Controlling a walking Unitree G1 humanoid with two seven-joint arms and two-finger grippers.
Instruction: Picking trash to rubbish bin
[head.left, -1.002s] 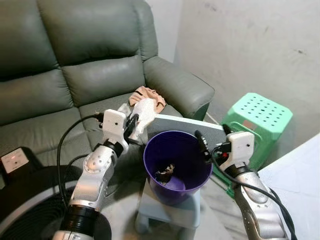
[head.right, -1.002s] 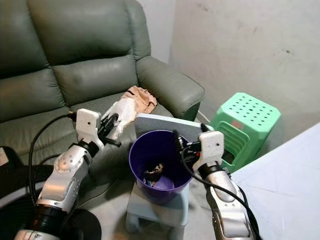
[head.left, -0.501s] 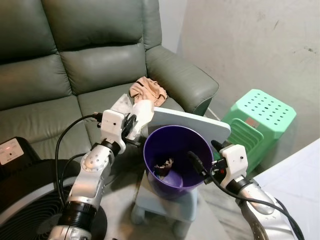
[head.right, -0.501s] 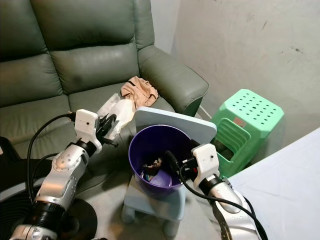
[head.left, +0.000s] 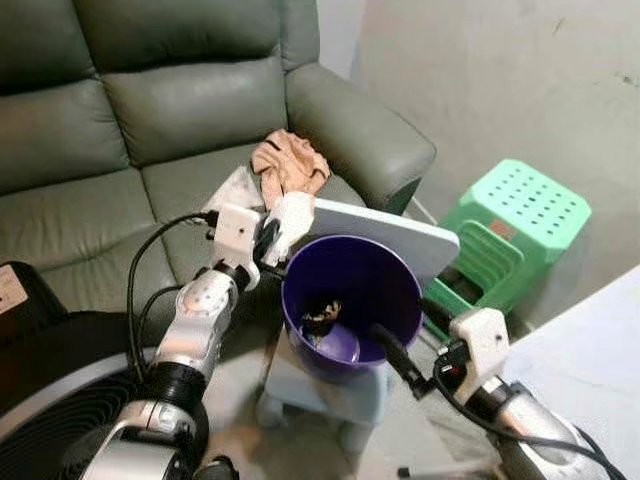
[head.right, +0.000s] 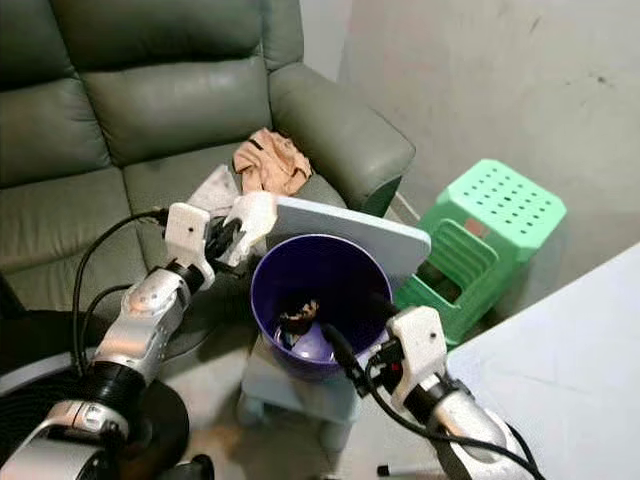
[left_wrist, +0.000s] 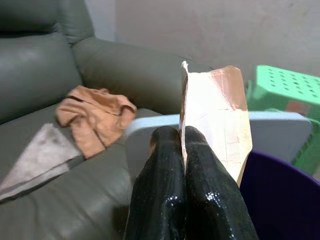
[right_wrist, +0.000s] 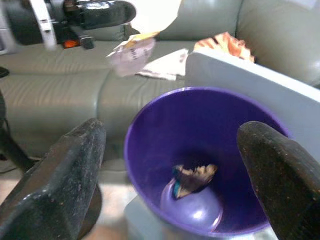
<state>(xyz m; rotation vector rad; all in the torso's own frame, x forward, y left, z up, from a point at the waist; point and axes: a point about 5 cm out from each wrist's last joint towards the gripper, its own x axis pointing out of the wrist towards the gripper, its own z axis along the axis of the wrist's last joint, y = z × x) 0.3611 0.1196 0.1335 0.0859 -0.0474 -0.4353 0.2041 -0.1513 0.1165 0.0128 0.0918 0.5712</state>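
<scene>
My left gripper (head.left: 270, 238) is shut on a crumpled white paper wrapper (head.left: 291, 215), held just beside the left rim of the purple rubbish bin (head.left: 400, 282). In the left wrist view the wrapper (left_wrist: 215, 115) stands pinched between the two black fingers (left_wrist: 170, 165). Some trash (head.left: 322, 322) lies at the bin's bottom. My right gripper (head.left: 398, 362) is open at the bin's near right side, fingers (right_wrist: 60, 175) spread in front of the bin (right_wrist: 150, 125), holding nothing.
The bin stands on a small grey stool (head.left: 310, 385) before a green sofa (head.left: 150, 110). A white board (head.left: 400, 235) leans behind the bin. A tan cloth (head.left: 288, 165) and grey paper (head.left: 237, 188) lie on the sofa seat. A green plastic stool (head.left: 515, 215) stands right.
My left gripper has carried the wrapper closer to the bin's rim. My right gripper has dropped lower and back from the bin's rim. The camera has shifted.
</scene>
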